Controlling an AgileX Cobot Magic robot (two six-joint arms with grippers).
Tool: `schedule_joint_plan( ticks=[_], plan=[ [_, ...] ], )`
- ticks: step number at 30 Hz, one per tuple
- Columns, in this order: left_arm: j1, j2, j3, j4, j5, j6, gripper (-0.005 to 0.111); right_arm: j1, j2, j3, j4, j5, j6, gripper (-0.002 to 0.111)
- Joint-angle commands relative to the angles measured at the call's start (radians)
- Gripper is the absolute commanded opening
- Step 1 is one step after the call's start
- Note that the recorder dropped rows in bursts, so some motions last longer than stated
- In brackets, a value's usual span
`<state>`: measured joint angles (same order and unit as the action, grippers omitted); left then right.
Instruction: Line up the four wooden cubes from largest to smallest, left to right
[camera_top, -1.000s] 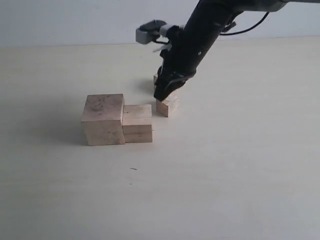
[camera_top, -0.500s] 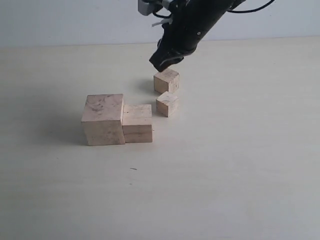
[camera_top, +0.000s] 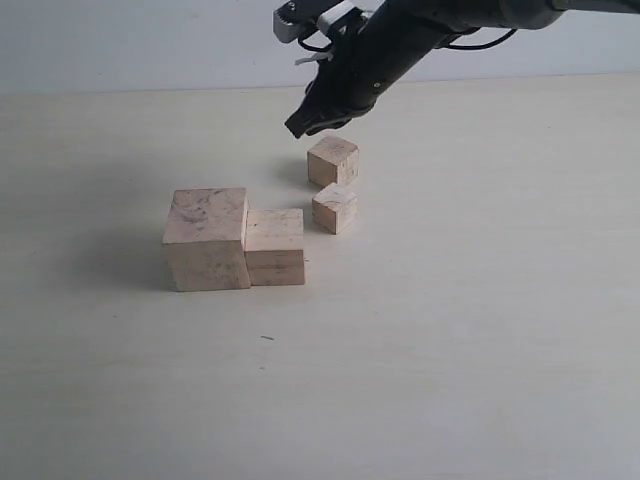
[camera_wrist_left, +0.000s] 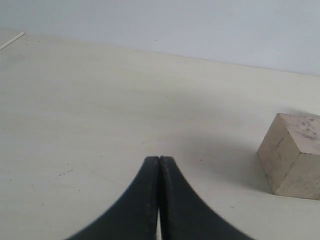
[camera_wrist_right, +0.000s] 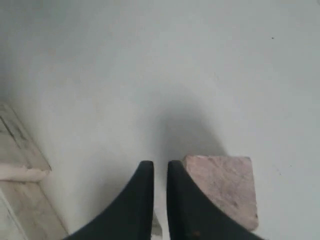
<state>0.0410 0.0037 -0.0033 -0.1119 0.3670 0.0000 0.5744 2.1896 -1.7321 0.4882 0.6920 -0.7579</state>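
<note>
Four pale wooden cubes rest on the table. The largest cube touches the second-largest cube on its right. Further back and to the right are the third cube and, just in front of it, the smallest cube. My right gripper hovers above and slightly left of the third cube, jaws narrowly open and empty; a small cube lies beside one finger. My left gripper is shut on nothing, high over the table, with a cube off to one side.
The cream tabletop stretches wide around the cubes, with a pale wall behind it. The right arm reaches in from the upper right. Edges of the two bigger cubes show in the right wrist view.
My right gripper has lifted off the smallest cube and moved further back, leaving that cube on the table. The cubes have not shifted.
</note>
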Motion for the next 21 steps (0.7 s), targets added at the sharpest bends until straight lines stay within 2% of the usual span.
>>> schedule_joint_plan(
  ticks=[1, 4, 9, 12, 14, 17, 21],
  plan=[
    [-0.006, -0.004, 0.003, -0.005, -0.005, 0.0, 0.0, -0.001, 0.073, -0.047, 0.082, 0.029, -0.035, 0.01],
    [-0.006, -0.004, 0.003, -0.005, -0.005, 0.0, 0.0, -0.001, 0.111, -0.055, 0.11, 0.049, -0.038, 0.008],
    [-0.006, -0.004, 0.003, -0.005, -0.005, 0.0, 0.0, 0.001, 0.164, -0.055, 0.246, 0.089, -0.159, 0.004],
    [-0.006, -0.004, 0.003, -0.005, -0.005, 0.0, 0.0, -0.001, 0.178, -0.055, 0.226, 0.066, -0.152, 0.004],
    [-0.006, -0.004, 0.003, -0.005, -0.005, 0.0, 0.0, -0.003, 0.178, -0.055, 0.15, 0.094, -0.085, 0.004],
    [-0.006, -0.004, 0.003, -0.005, -0.005, 0.0, 0.0, -0.003, 0.176, -0.055, -0.064, 0.19, 0.107, 0.004],
    [-0.006, -0.004, 0.003, -0.005, -0.005, 0.0, 0.0, -0.003, 0.126, -0.055, -0.347, 0.193, 0.438, 0.004]
  ],
)
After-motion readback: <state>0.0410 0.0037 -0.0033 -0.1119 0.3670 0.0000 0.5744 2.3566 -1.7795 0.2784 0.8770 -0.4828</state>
